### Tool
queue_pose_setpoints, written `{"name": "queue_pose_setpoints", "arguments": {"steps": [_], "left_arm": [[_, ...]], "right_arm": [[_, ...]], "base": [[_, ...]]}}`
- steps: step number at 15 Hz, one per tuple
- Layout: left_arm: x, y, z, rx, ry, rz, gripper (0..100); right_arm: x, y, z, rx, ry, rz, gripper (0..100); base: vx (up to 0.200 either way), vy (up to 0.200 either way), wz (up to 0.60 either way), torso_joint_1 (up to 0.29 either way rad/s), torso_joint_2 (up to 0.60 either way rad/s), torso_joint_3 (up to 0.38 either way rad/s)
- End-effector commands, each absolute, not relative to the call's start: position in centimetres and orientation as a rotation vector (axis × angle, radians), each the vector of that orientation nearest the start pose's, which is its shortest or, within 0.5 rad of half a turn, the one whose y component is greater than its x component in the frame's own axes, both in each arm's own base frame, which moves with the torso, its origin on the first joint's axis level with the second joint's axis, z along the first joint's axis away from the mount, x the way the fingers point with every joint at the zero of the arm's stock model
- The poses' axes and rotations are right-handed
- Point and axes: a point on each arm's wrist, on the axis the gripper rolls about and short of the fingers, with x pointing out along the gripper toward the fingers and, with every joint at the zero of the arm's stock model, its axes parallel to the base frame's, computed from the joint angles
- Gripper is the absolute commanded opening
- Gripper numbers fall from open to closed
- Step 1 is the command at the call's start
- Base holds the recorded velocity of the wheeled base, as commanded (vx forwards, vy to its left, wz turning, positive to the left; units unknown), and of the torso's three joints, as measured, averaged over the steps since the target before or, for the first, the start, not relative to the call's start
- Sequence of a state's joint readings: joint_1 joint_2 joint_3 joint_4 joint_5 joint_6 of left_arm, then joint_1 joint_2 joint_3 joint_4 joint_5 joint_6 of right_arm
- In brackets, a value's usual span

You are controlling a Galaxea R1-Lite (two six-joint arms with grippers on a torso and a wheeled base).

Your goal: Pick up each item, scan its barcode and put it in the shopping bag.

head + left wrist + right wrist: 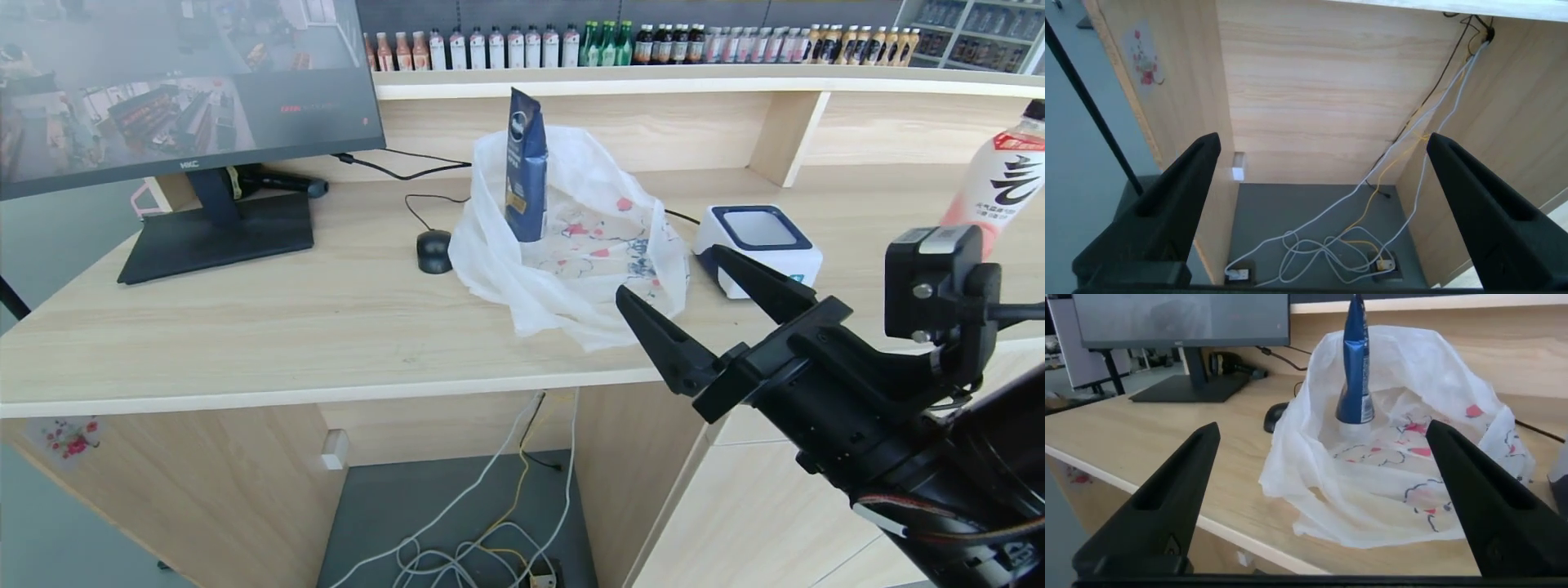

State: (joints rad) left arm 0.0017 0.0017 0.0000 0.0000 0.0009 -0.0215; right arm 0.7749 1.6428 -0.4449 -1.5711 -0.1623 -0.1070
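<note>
The right claw [669, 273] is seen spread wide and holding nothing at the lower right of the frame, its tips held over the front edge of the table [245, 327]. They are aimed at the white shopping bag [490, 245] in the middle of the picture. From the right wrist view the same claw [1323, 429] is shown open, facing the bag's mouth. The left claw [1323, 140] is also spread and empty, and it is held low, below the tabletop, facing the cables [1331, 245] on the floor under the table.

One item can be counted as bagged: a blue pouch [526, 167] is stood upright inside the bag. Whether it was scanned cannot be told. A pink bottle [1000, 184] is found at the far right edge of the frame, outside the bag, so it is judged that picking, scanning and bagging are left for it at least.

The scanner [759, 245] is placed just right of the bag, between bag and bottle, so a short path is offered. Bare tabletop is seen at lower left, in front of the monitor [180, 82] and mouse [433, 251]. Behind the bag, room is closed off by a raised ledge [653, 86]. The table's front edge would have to be cleared by the left claw before it can be brought up.
</note>
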Motion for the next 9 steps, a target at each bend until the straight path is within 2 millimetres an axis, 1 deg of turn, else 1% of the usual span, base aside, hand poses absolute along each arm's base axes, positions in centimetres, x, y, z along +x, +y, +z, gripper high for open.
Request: {"name": "queue_pose_setpoints", "arguments": {"steps": [1, 5, 7, 9], "left_arm": [[-2.27, 0.0, 7.55, -0.025, 0.001, 0.003, 100], [-2.26, 0.0, 7.55, -0.025, 0.003, 0.003, 100], [-2.27, 0.0, 7.57, -0.025, 0.0, 0.003, 100], [-2.27, 0.0, 7.57, -0.026, 0.0, 0.003, 100]], "right_arm": [[18.43, 17.47, 19.88, 0.062, -0.361, 0.583, 100], [18.68, 17.67, 20.4, 0.072, -0.382, 0.581, 100], [18.86, 17.28, 20.19, 0.067, -0.374, 0.565, 100], [19.1, 17.03, 20.45, 0.068, -0.384, 0.55, 100]], "base": [[0.0, -0.2, 0.0, 0.002, 0.0, 0.002], [0.0, -0.2, 0.0, 0.006, 0.0, 0.0], [0.0, -0.2, 0.0, 0.005, 0.0, 0.0], [0.0, -0.2, 0.0, 0.0, 0.0, -0.002]]}}
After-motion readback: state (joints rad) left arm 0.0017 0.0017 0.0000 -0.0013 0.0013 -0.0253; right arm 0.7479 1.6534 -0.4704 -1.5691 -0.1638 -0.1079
